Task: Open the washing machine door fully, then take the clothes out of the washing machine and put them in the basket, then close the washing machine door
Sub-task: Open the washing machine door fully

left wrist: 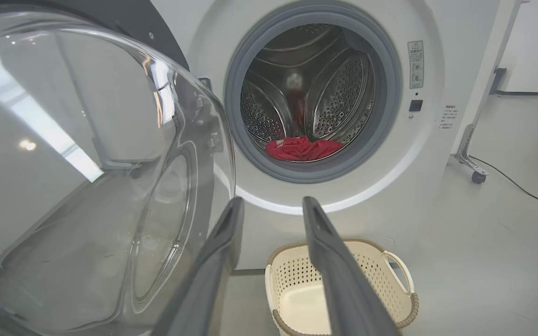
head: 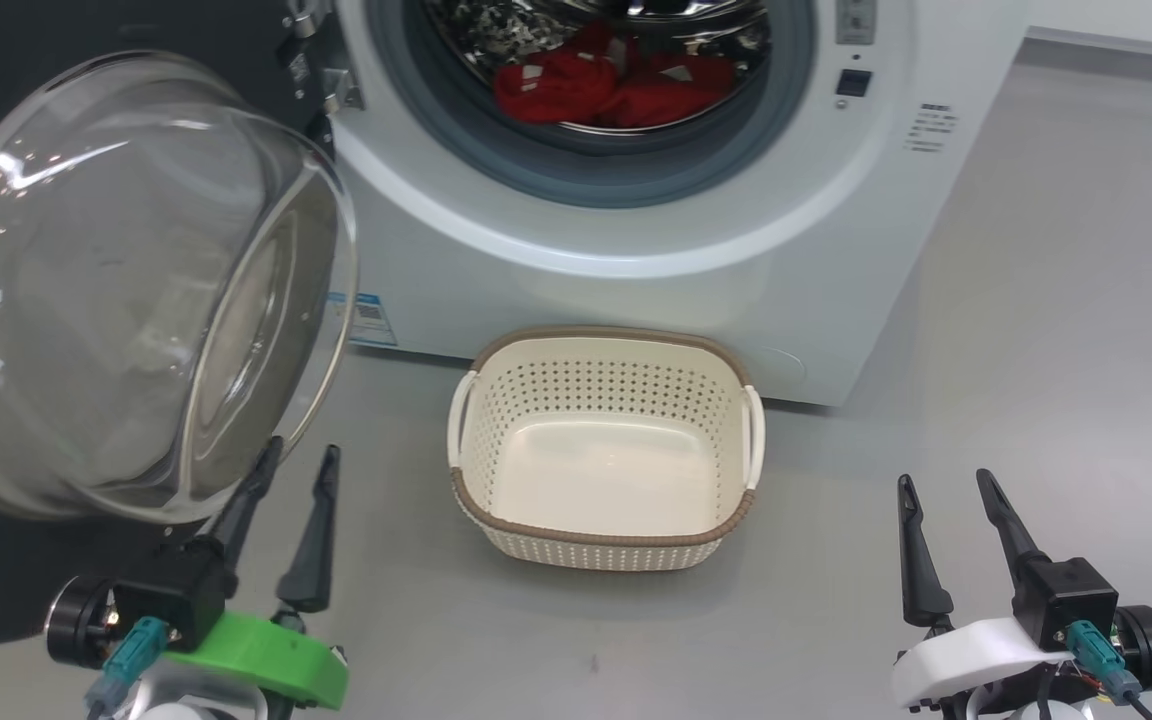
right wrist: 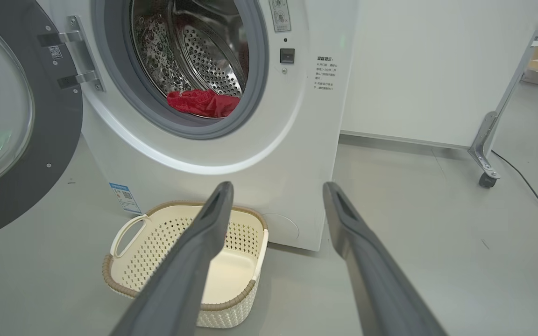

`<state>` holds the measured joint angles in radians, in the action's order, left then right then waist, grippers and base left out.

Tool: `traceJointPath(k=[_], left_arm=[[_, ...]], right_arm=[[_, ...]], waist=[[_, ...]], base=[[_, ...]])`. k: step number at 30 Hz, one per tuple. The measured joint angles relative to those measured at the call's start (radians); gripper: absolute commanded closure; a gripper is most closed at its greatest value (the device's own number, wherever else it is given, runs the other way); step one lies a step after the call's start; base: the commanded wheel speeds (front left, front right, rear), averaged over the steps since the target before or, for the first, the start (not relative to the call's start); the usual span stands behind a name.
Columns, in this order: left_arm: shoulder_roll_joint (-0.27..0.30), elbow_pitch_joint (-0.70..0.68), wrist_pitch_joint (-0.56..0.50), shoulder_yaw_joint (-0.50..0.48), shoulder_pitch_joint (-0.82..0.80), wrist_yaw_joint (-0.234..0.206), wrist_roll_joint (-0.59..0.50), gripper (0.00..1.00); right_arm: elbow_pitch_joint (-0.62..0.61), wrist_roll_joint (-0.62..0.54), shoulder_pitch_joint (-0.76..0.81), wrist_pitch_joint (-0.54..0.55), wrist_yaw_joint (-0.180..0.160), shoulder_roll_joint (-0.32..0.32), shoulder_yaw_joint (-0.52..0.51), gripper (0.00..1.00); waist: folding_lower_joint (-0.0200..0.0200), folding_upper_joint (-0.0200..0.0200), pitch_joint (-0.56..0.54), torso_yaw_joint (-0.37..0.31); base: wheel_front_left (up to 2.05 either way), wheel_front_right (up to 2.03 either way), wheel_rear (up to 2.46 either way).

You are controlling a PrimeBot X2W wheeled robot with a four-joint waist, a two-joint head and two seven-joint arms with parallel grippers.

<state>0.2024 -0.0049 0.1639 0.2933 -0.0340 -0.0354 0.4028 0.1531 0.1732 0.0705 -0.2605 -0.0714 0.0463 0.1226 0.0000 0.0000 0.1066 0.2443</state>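
left tool (head: 301,448) spread, low beside washing machine door (head: 116,290) (perhaps touching its glass) | right tool (head: 944,477) spread, aimed forward

From my station, the washing machine door (head: 136,280) reads as a clear, glossy glass bowl throwing bright reflections, set in a smooth dark rim. The washing machine (head: 636,290) front looks like smooth white enamel or plastic with a soft shine. Its drum (left wrist: 339,93) is polished, perforated steel, its seal (left wrist: 232,93) matt grey rubber, and its hinge (right wrist: 75,56) bare brushed metal. The clothes (head: 616,90) are soft red cloth, crumpled. The basket (head: 596,335) is cream plastic, perforated, with a brown woven-look rim. The floor (head: 1036,400) is smooth grey with a faint sheen. The fingers of the left end effector (head: 301,448) and right end effector (head: 944,477) look like matt dark plastic.
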Motion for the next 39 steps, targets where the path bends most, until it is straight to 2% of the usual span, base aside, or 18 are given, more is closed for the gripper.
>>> traceJointPath(k=[1,23,39], left_arm=[[0.000,0.000,-0.009,0.001,0.000,-0.002,0.000,0.00],[-0.007,0.013,-0.057,-0.011,0.046,-0.045,-0.020,0.00],[-0.019,0.015,-0.067,-0.003,0.050,-0.057,-0.027,0.00]], right_arm=[[0.000,0.000,0.000,0.000,0.000,0.000,0.000,0.00],[-0.010,0.000,0.026,0.000,-0.001,-0.001,0.004,0.00],[-0.034,0.002,0.042,0.000,-0.002,0.007,-0.018,0.00]], waist=[[0.0000,0.0000,-0.001,-0.010],[0.0000,0.0000,-0.037,-0.205],[0.0000,0.0000,-0.052,-0.227]], base=[[0.00,0.00,0.00],[0.00,0.00,0.00],[0.00,0.00,0.00]])
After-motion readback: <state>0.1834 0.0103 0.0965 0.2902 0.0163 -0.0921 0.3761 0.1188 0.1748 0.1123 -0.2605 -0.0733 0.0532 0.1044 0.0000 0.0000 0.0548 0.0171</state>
